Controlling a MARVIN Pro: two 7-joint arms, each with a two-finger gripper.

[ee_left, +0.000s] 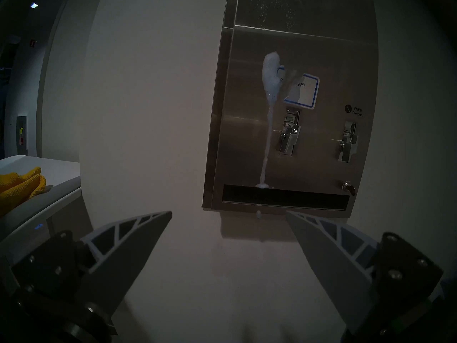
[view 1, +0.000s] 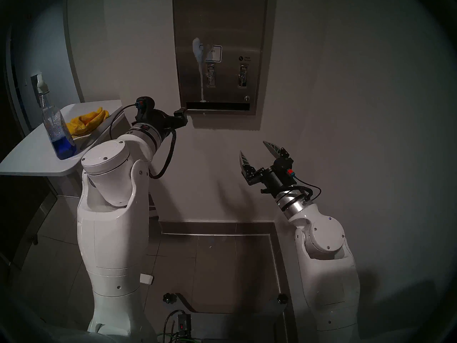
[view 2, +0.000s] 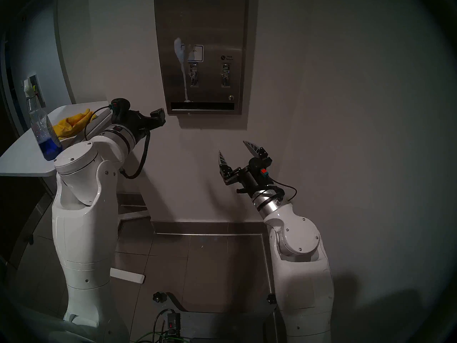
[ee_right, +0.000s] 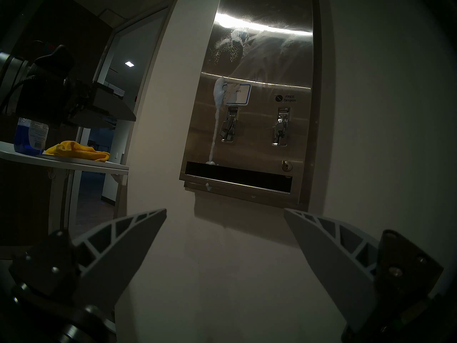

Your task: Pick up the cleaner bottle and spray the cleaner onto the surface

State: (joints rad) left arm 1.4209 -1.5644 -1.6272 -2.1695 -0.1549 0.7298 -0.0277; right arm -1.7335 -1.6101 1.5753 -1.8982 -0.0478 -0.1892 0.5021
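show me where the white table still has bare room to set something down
Bare: the near stretch of the white rounded tabletop, in front of the clear blue-liquid spray bottle. Crowded: the far end, where the crumpled yellow cloth lies behind the bottle.

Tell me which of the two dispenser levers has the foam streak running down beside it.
The left lever, under the blue-bordered sticker; the foam streak skips the right lever.
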